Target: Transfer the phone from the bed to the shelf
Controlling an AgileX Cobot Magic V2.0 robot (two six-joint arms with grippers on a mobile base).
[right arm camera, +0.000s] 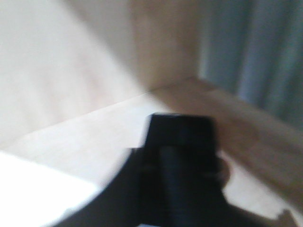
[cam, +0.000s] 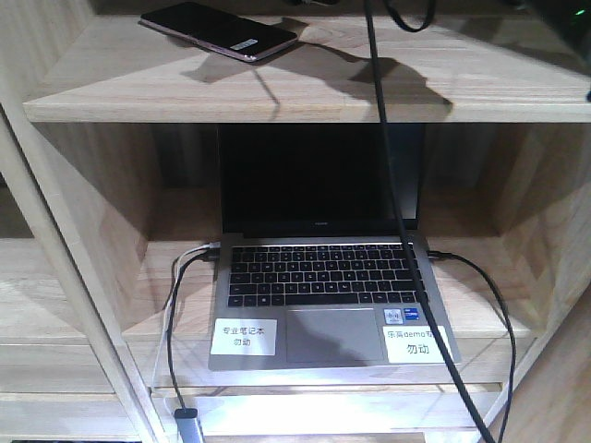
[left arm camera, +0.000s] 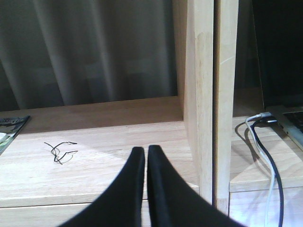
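The phone [cam: 220, 29] lies flat on the top board of the shelf [cam: 305, 92], near its left end. Nothing is touching it. Below it, an open laptop [cam: 328, 295] sits on the next board. The left gripper [left arm camera: 146, 156] points nearly level toward a side compartment, its two black fingers pressed together and holding nothing. The right gripper [right arm camera: 180, 156] is a dark blur, so I cannot tell how its jaws stand.

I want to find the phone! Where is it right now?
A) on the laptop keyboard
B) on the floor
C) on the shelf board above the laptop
C: the phone lies flat on the shelf board above the open laptop.
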